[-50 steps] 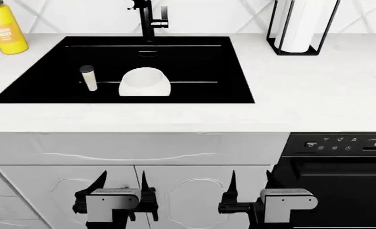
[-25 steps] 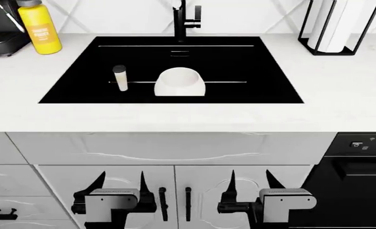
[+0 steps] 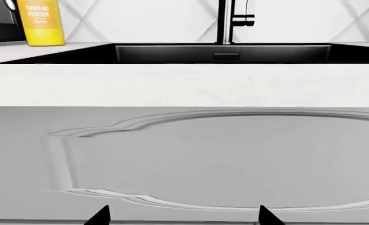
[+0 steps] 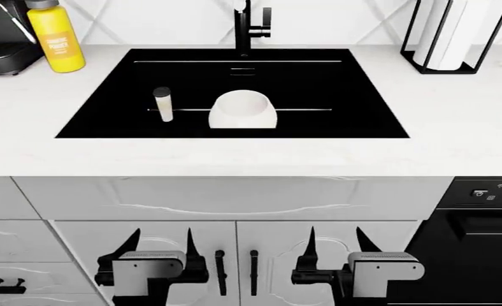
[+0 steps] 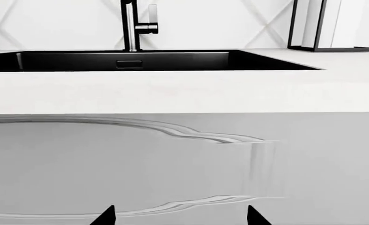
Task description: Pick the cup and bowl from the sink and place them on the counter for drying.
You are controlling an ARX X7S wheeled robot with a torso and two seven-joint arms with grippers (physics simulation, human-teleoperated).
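Note:
A slim cream-white cup (image 4: 162,104) with a dark top stands in the black sink (image 4: 336,83), left of a wide glossy white bowl (image 4: 243,110) in the basin's middle. White counter (image 4: 234,156) surrounds the basin. Both grippers hang low in front of the cabinet doors, well below the counter edge. My left gripper (image 4: 161,244) is open and holds nothing; in the left wrist view its tips (image 3: 181,216) point at a drawer front. My right gripper (image 4: 337,243) is open and holds nothing too, its tips (image 5: 179,215) facing the same panel. Neither wrist view shows cup or bowl.
A black faucet (image 4: 248,25) rises behind the sink. A yellow bottle (image 4: 57,36) and a dark machine (image 4: 0,38) stand at the back left. A paper-towel roll in a black wire holder (image 4: 451,35) stands at the back right. A black dishwasher (image 4: 476,229) sits at the lower right.
The head view has shifted left along the counter, so the sink, cup and bowl now sit more to the right in frame. Both grippers keep their pose.

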